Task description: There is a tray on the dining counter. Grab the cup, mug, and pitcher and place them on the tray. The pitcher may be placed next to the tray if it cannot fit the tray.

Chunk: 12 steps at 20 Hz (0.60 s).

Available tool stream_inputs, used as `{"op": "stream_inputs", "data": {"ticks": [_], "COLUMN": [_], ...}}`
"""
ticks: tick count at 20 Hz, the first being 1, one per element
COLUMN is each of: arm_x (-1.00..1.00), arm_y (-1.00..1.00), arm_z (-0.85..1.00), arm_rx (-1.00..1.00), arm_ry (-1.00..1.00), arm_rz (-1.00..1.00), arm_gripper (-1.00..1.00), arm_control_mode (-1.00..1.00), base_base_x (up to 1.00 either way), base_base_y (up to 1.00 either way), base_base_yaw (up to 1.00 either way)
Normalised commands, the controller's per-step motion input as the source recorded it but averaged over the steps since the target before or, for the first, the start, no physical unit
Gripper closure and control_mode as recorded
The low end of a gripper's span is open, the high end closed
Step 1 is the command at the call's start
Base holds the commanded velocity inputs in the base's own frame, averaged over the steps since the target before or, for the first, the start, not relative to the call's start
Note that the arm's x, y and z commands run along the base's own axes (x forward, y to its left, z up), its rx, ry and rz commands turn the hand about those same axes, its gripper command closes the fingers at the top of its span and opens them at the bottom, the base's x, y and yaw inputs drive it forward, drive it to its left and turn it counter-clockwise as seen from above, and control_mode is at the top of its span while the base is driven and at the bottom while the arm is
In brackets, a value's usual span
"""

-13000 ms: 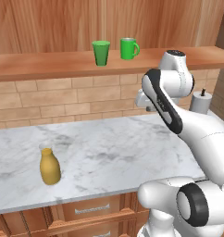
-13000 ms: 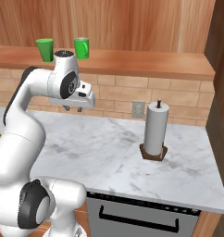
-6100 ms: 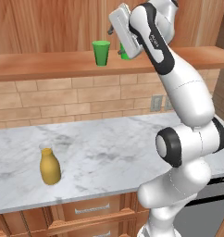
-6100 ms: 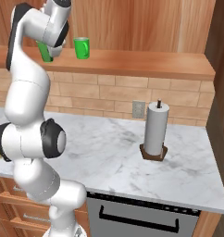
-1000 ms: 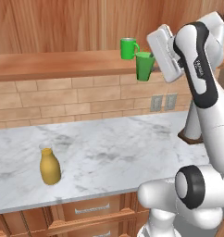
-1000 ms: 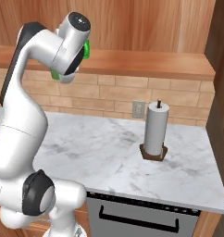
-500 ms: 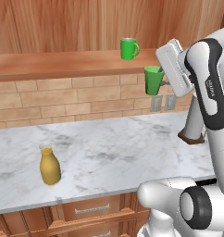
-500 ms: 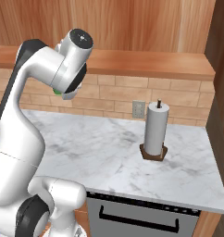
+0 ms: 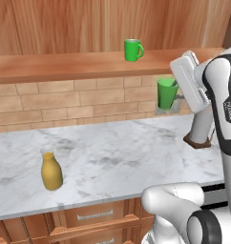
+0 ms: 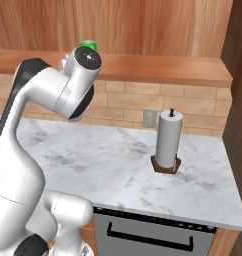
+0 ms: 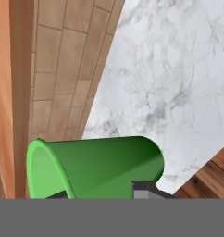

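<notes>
- Cup (image 9: 166, 95): in the gripper (image 9: 177, 93), jaws closed narrow on its wall, carried in the air beside the brick wall, above the marble surface (image 9: 117, 157) (hand view shows it lying sideways across the frame).
- Mug (image 9: 132, 50): on the wooden shelf (image 9: 65, 66), not yet fetched.
- Pitcher (image 9: 51, 170): standing on the surface near its front left, untouched.
- Progress, by my reading: nothing delivered; cup en route, mug + pitcher left to do.

One marking only: small dark vertical lettering on the white robot arm (image 9: 226, 112), left base view, too small to read for certain; no other text, labels or numbers legible
</notes>
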Motion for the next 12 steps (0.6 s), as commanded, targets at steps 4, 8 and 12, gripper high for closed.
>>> {"op": "stream_inputs", "data": {"ticks": [4,8,12], "arm_x": [-0.32,-0.12,-0.16], "arm_y": [-0.02,0.0,0.0], "arm_z": [-0.12,-0.17,-0.17], "arm_rx": [0.0,0.0,0.0], "arm_ry": [0.0,0.0,0.0], "arm_rz": [0.0,0.0,0.0], "arm_gripper": [1.0,1.0,1.0], "arm_control_mode": [-1.0,-1.0,-1.0], "base_base_x": [0.0,0.0,0.0], "base_base_y": [0.0,0.0,0.0], "base_base_yaw": [0.0,0.0,0.0]}}
